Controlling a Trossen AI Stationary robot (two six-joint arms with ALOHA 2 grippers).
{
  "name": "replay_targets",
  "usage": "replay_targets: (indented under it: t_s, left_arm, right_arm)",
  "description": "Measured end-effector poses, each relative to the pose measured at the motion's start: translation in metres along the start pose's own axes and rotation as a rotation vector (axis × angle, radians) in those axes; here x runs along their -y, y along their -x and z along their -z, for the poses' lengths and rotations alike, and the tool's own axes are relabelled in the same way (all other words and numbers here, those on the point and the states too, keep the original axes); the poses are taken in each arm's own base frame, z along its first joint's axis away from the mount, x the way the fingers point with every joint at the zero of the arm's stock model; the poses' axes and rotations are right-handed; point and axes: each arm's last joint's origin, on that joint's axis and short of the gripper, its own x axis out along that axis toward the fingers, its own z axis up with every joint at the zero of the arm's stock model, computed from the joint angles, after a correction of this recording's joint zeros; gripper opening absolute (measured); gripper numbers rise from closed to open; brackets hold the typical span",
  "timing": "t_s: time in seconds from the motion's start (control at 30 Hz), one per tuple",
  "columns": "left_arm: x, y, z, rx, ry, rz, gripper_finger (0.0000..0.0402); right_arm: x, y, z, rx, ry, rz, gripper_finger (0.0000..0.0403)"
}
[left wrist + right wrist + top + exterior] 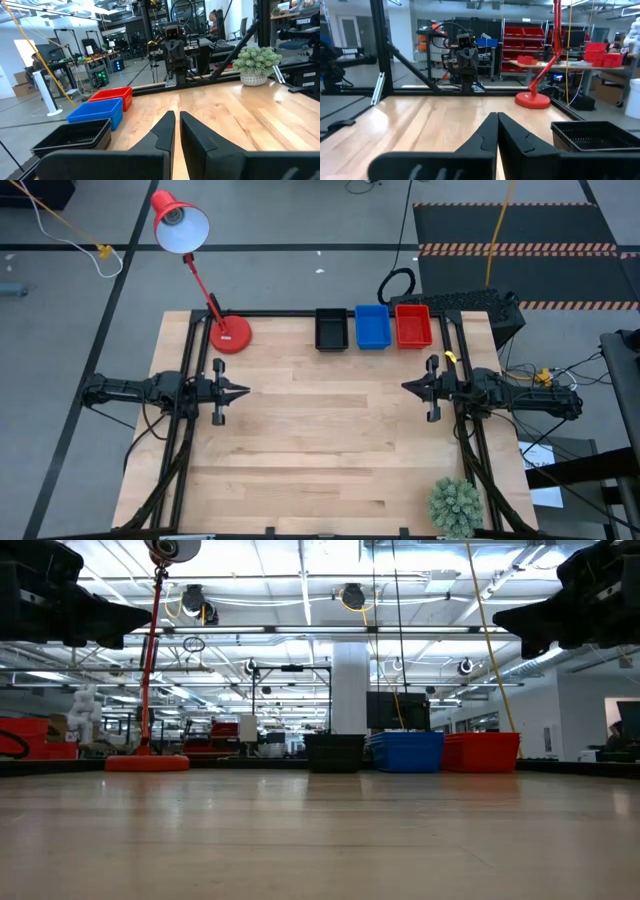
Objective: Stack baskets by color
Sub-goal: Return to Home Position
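Baskets (pixel 405 752): you have three piles in one row along the far edge of the table (pixel 320 450), each just beside or touching the next.
- black pile (pixel 331 329): end of the row on the left-arm side.
- blue pile (pixel 372 326): middle.
- red pile (pixel 413 325): end of the row on the right-arm side.

From above you see one footprint per colour. The left wrist view shows layered rims on the black pile. You cannot count the baskets in any pile.

Your left gripper (pixel 243 391) hangs over the table's left side, pointing inward, well apart from the row. Its fingers (pixel 162 135) are drawn together with only a thin slit between them, and they hold nothing.

Your right gripper (pixel 406 387) hangs over the right side, pointing inward and facing the left one across bare wood. Its fingers (pixel 485 135) meet at the tips and hold nothing. The red pile is the nearest to it, clearly apart.

In the low view both grippers sit high above the board, and the piles stand on the wood at the far edge.

Also on the table:
- lamp base (pixel 231 335): red and round, at the far edge, near the black pile on its left-arm side, not touching it.
- potted plant (pixel 455 505): near right corner.
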Motion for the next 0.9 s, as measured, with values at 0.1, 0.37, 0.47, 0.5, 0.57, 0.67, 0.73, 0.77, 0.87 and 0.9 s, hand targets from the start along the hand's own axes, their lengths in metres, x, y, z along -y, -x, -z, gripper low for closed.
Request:
replay_targets:
  t_s: [0.1,0.37,0.47,0.5,0.57,0.67,0.73,0.77,0.87,0.9]
  left_arm:
    - [0.0,0.0,-0.0001,0.001,0.0,0.0,0.0031]
    - [-0.0001,0.0,-0.0004,0.004,0.001,0.0,0.0031]
    - [-0.0001,0.0,-0.0004,0.004,0.001,0.0,0.0031]
    - [-0.0001,0.0,-0.0004,0.004,0.001,-0.001,0.0031]
    - [-0.0001,0.0,-0.0004,0.005,0.001,-0.001,0.0031]
    - [-0.0001,0.0,-0.0004,0.005,0.001,-0.001,0.0031]
    - [-0.0001,0.0,-0.0006,0.006,0.001,-0.001,0.0031]
    - [-0.0001,0.0,-0.0006,0.005,0.001,-0.001,0.0031]
    - [-0.0001,0.0,-0.0006,0.005,0.001,-0.001,0.0031]
    - [-0.0001,0.0,-0.0006,0.005,0.001,-0.001,0.0031]
  right_arm:
    - [0.0,0.0,0.0009,-0.009,-0.011,0.0,0.0]
    - [-0.0044,0.0005,0.0059,-0.058,-0.008,-0.149,0.0]
    - [-0.0061,0.0008,0.0058,-0.054,0.005,-0.208,0.0]
    - [-0.0061,0.0008,0.0057,-0.052,0.009,-0.208,0.0]
    - [-0.0062,0.0005,0.0045,-0.023,0.025,-0.21,0.0]
    - [-0.0061,0.0,0.0042,-0.022,0.043,-0.208,0.0]
    - [-0.0062,-0.0001,0.0019,0.004,0.063,-0.211,0.0]
    - [-0.0061,0.0,0.0001,0.022,0.067,-0.21,0.0]
    - [-0.0061,0.0,-0.0002,0.026,0.071,-0.209,0.0]
    - [-0.0061,-0.0001,0.0002,0.022,0.075,-0.209,0.0]
